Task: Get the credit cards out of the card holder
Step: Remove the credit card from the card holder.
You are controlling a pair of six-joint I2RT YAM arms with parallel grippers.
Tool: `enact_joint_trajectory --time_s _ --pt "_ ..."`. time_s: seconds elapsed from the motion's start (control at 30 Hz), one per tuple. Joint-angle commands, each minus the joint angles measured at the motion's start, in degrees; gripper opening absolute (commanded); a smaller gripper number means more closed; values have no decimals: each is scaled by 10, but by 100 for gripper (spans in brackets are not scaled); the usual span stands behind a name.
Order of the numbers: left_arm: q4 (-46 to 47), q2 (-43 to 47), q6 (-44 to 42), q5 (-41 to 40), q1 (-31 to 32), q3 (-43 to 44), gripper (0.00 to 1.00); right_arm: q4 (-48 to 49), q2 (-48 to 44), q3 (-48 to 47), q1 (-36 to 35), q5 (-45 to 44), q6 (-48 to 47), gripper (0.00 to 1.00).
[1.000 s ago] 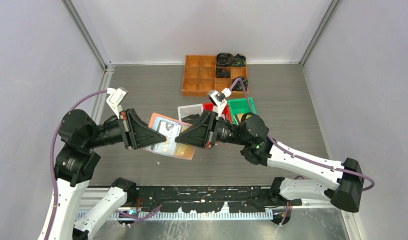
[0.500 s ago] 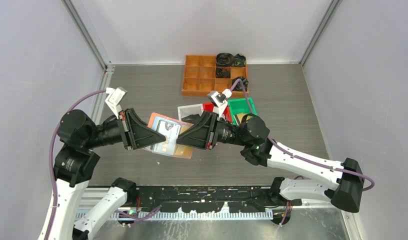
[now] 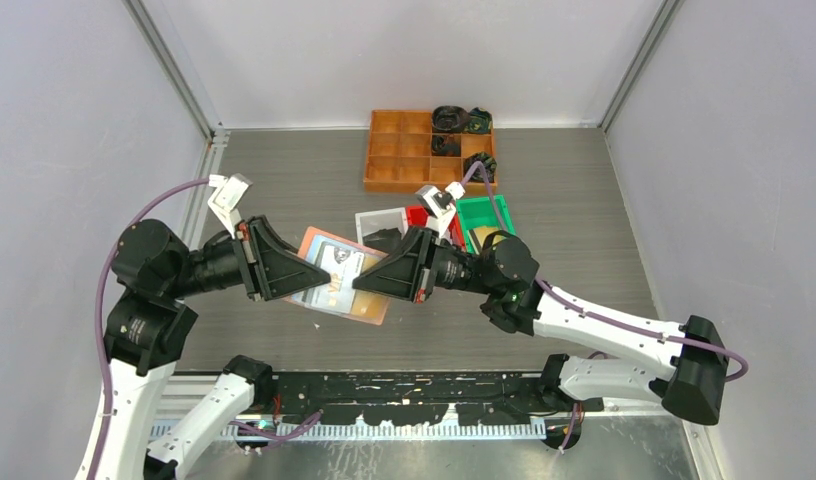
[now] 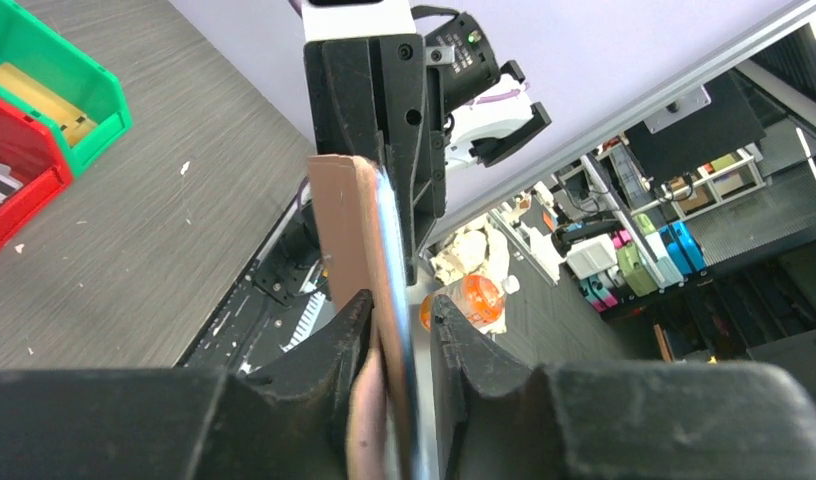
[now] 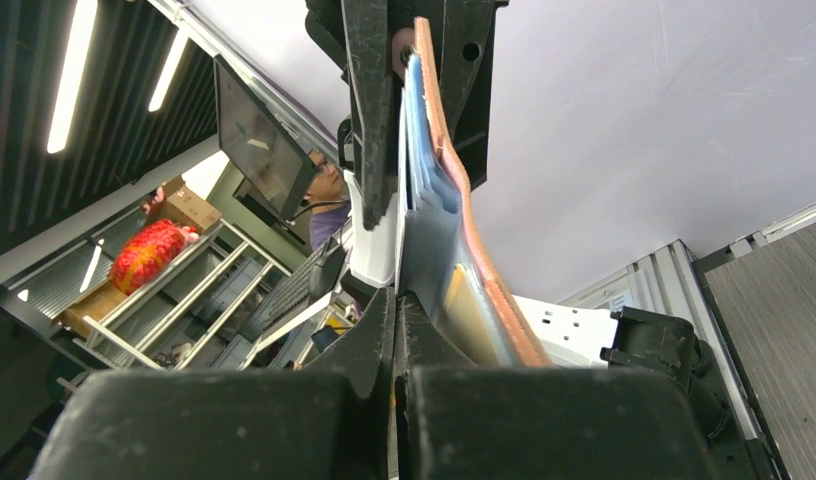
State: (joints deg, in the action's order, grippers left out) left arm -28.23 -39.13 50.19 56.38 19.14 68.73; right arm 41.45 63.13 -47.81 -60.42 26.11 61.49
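Card holder (image 3: 369, 305) sits tilted and open between the left gripper (image 3: 319, 275) and right gripper (image 3: 360, 283) in the top view. Grey-blue credit cards (image 3: 334, 267) show in its pockets, and the black gripper bodies hide both side edges.

Left wrist view: the holder stands edge-on between the left fingers (image 4: 339, 345), which stand slightly open around it. A green bin (image 4: 59, 85) and a red bin (image 4: 19, 170) are cut off at the frame edge.

Right wrist view: the right jaws are pressed together against the holder's pale blue pockets. Whether they pinch a pocket edge or a card is hard to tell.
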Motion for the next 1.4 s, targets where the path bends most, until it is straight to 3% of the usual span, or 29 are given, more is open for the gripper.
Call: enact_joint_trajectory --time_s 0.0,0.1,0.4,0.7,0.87,0.93,1.0,1.17,1.37 --pt "52 -7 20 -2 2 30 29 76 -21 11 -3 -2 4 1" --pt "55 -19 20 6 2 38 28 97 -18 14 -2 -4 12 1" --pt "29 -10 3 -26 2 40 1 93 -33 30 -3 -20 1 1" --pt "21 -8 2 -39 1 50 0 76 -35 36 -6 -27 -5 1" --pt "13 -8 -5 -46 1 47 0 77 -22 11 -10 -28 6 38" --pt "12 -7 -5 -49 1 46 0 77 -14 3 -12 -27 8 47" --pt "12 -7 -5 -49 2 47 0 74 -7 -3 -11 -27 7 49" --pt "11 -7 -6 -48 1 46 0 65 3 -18 -13 -29 8 36" --pt "3 -6 -16 -51 1 51 0 37 -15 -13 -12 -32 -9 14"
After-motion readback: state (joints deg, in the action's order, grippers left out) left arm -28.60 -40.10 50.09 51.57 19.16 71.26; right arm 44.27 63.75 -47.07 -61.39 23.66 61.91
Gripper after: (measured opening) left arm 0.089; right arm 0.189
